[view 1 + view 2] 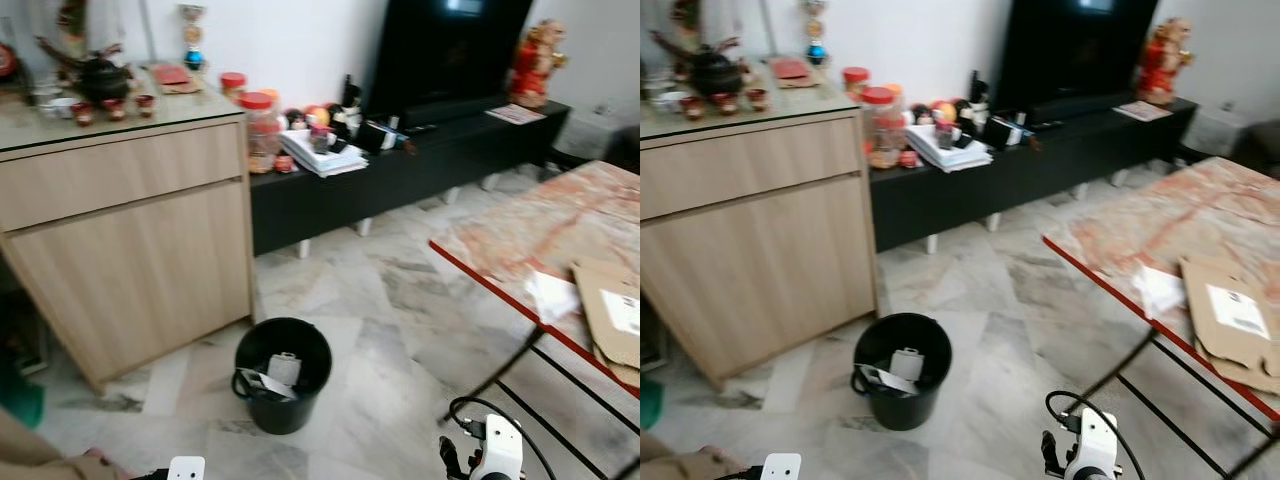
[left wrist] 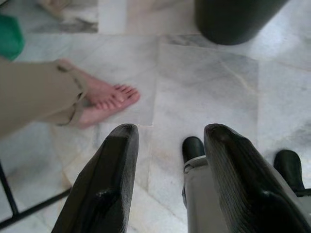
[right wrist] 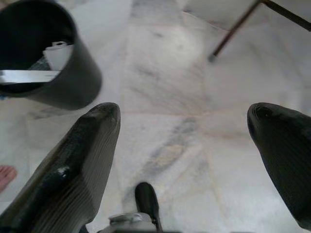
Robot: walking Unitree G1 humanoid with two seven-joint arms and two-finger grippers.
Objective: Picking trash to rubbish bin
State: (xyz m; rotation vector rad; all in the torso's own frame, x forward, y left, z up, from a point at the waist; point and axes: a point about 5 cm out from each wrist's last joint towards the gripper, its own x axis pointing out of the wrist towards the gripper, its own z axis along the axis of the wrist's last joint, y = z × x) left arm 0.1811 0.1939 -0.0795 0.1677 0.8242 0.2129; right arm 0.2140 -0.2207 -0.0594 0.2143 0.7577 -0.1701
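A black rubbish bin [image 1: 282,374] stands on the marble floor in front of the wooden cabinet, with white papers [image 1: 283,369] inside it. A crumpled white piece of trash [image 1: 552,296] lies on the red-edged marble table [image 1: 520,235] at the right, beside a flat cardboard sheet [image 1: 612,318]. My right gripper [image 3: 184,131] hangs low over the floor, open and empty, with the bin [image 3: 43,58] close beside it. My left gripper [image 2: 170,145] is open too, pointing down at the floor tiles.
A person's bare foot [image 2: 104,99] and trouser leg stand close to my left side. The wooden cabinet [image 1: 130,230] and a long black TV bench [image 1: 400,170] line the far wall. The table's thin black legs [image 1: 500,375] reach down at the right.
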